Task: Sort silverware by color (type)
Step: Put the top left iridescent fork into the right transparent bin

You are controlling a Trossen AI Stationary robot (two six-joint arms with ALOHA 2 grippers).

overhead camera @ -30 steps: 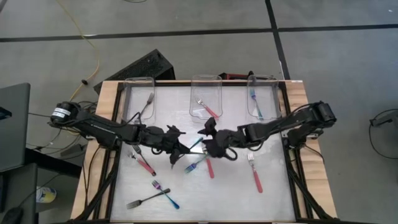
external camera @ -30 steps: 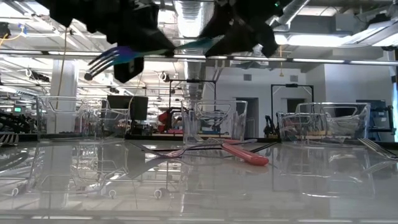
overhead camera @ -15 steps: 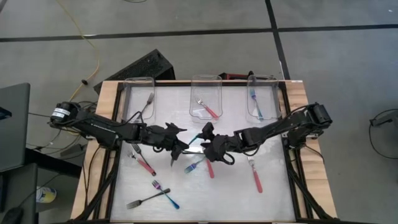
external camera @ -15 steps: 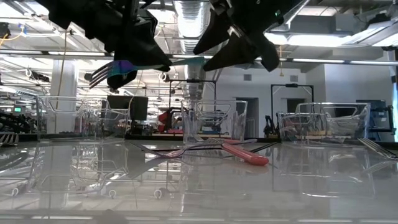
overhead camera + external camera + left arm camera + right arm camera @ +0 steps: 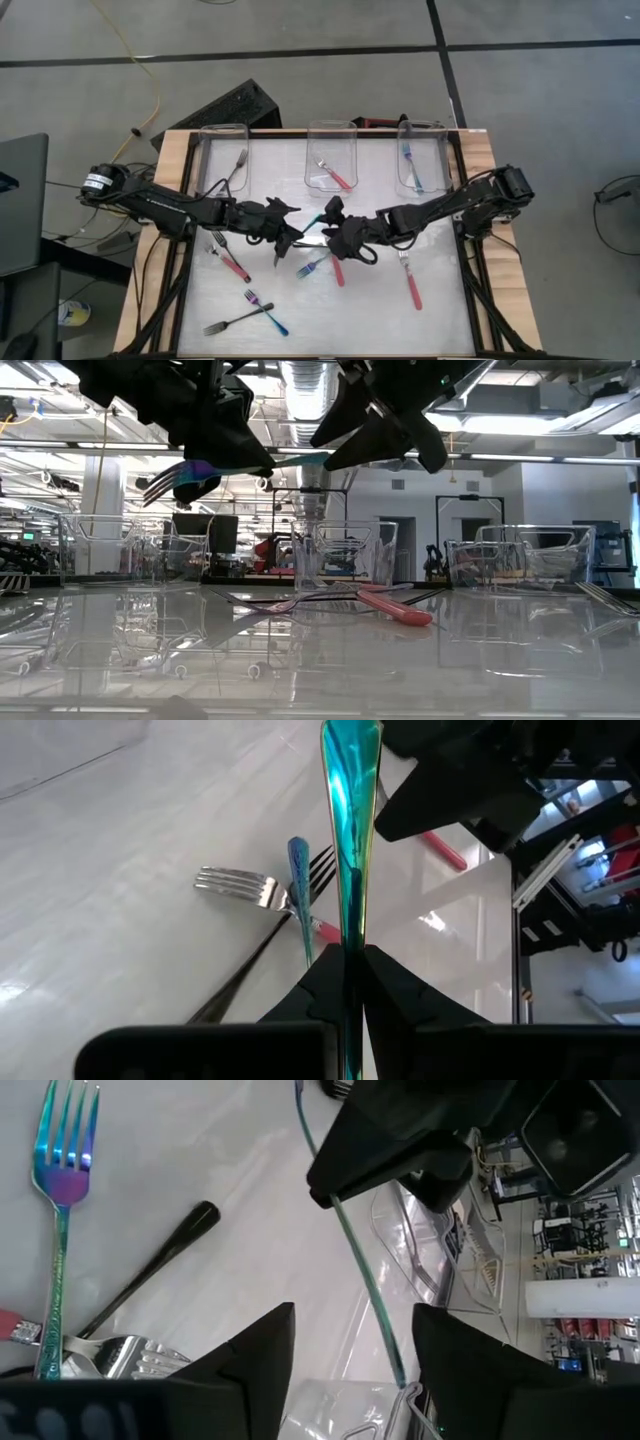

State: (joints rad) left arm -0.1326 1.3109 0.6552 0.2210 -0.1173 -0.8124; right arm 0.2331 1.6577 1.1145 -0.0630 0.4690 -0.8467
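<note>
Gripping a teal fork point(image 5: 349, 840) mid-table, left gripper point(image 5: 288, 232) fingers clamped, right gripper point(image 5: 328, 222) fingers wide astride its handle

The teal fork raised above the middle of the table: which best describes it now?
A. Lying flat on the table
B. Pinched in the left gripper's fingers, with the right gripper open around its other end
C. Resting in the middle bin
B: the left gripper pinches the teal fork while the right gripper stands open around its far end.
</note>
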